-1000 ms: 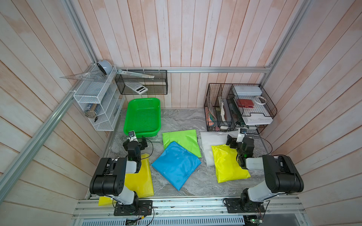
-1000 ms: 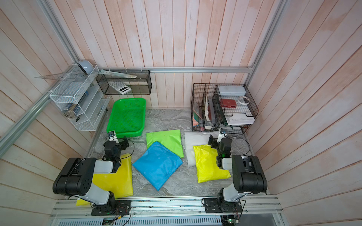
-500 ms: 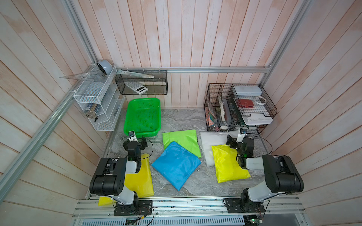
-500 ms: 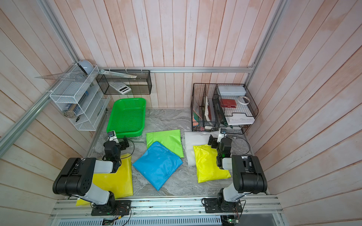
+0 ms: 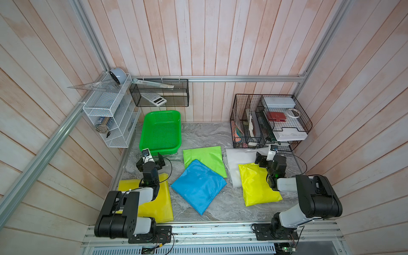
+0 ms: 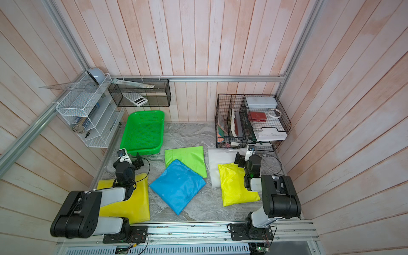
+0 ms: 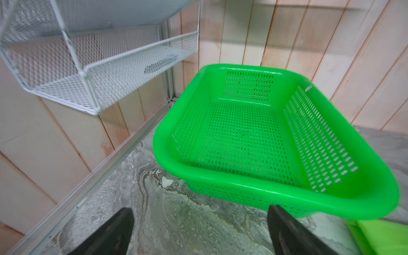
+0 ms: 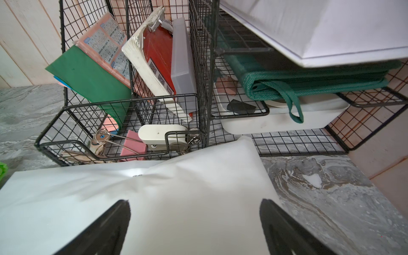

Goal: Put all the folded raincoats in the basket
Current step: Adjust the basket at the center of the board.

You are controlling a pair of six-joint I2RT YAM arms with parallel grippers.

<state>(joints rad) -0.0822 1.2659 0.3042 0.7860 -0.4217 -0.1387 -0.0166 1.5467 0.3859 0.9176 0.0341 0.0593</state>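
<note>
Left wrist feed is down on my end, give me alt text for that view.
The empty green basket sits on the grey marbled table ahead of the left end effector, whose black fingers are spread wide with nothing between them. A white wire shelf hangs near the basket, and a corner of a lime green folded raincoat shows at the frame edge.

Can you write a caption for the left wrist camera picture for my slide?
Open left gripper faces the empty green basket, near a white wire shelf.
</note>
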